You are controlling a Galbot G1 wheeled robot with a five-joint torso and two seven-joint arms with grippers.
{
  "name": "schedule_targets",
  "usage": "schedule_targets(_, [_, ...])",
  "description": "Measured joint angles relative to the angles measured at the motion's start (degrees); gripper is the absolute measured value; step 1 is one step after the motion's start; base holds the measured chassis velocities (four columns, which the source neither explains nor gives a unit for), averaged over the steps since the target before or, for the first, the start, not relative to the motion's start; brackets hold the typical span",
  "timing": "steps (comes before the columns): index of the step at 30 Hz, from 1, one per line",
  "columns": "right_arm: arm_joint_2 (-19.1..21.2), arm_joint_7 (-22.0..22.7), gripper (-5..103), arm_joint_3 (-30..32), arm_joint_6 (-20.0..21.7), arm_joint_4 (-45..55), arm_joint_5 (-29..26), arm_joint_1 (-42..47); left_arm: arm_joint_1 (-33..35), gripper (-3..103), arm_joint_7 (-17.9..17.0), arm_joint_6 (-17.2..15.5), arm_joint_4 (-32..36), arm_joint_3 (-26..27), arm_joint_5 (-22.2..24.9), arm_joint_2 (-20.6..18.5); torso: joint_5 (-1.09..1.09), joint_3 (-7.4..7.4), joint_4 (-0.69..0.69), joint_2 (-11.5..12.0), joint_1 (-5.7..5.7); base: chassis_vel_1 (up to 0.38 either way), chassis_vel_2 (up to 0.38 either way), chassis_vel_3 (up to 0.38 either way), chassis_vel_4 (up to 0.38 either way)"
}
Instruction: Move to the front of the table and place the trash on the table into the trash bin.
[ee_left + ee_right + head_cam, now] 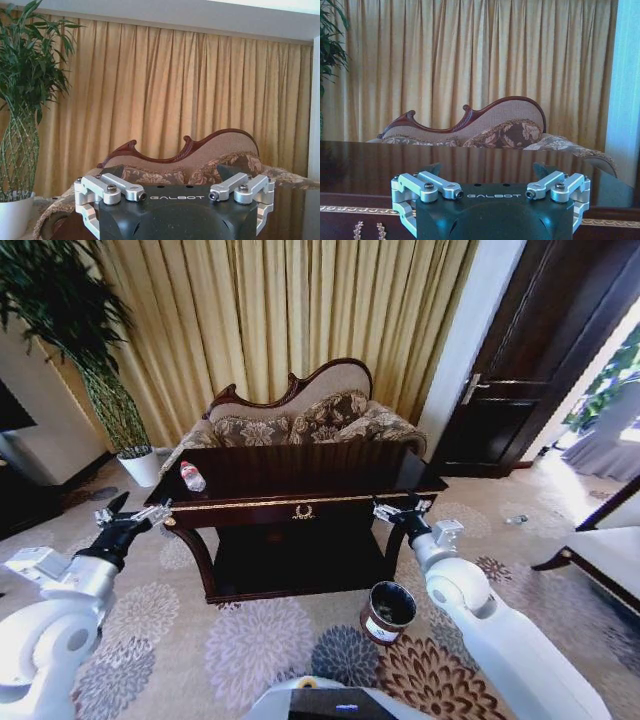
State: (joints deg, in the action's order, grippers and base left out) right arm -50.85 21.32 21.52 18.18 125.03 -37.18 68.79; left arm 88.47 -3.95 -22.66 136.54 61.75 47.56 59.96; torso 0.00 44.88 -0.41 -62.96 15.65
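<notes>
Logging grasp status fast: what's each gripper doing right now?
Left gripper: open, empty, off the table's left corner.
Right gripper: open, empty, at its right corner.

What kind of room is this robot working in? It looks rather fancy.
Probably a hotel suite or formal sitting room: a carved floral sofa behind a glossy dark table with gold trim, long gold curtains, and flower-patterned carpet.

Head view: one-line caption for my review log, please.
Robot faces the table, both open grippers, left and right, raised at its front corners; bottle on top, bin on the carpet.
</notes>
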Motion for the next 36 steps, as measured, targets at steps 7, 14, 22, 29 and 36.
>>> schedule_targets(7, [0.18,-0.03,100,-0.46,0.34,0.3,0.03,0.01,-0.05,100,0.07,0.0,0.06,-0.12,-0.06,0.07,0.0,0.0,0.01,0.0,0.0,-0.043,0.09,0.041,-0.096])
schedule_targets(14, [0.22,-0.02,100,-1.19,0.36,0.31,0.26,-0.09,-0.02,100,0.14,0.0,0.06,-0.13,-0.11,0.13,0.0,0.0,0.0,0.0,0.0,-0.031,0.108,0.016,-0.125])
schedule_targets(22, [0.18,0.76,100,-1.67,0.49,-0.33,-0.64,-0.86,-0.11,100,0.18,0.06,-0.04,-0.76,-0.54,0.17,-0.01,0.0,0.01,0.0,0.0,-0.031,0.146,0.041,-0.127])
schedule_targets(29, [0.2,0.74,100,-1.6,0.62,-0.69,-0.85,-0.93,-0.06,100,0.56,0.16,-0.06,-0.97,-0.82,0.5,-0.01,0.0,0.0,0.0,0.0,-0.122,0.129,0.113,-0.133])
schedule_targets(36, [0.09,0.73,100,-1.6,0.55,-0.87,-0.83,-1.01,0.19,100,0.66,0.26,-0.01,-0.74,-0.86,0.71,0.0,0.0,0.02,0.0,0.0,-0.174,0.156,0.181,-0.161])
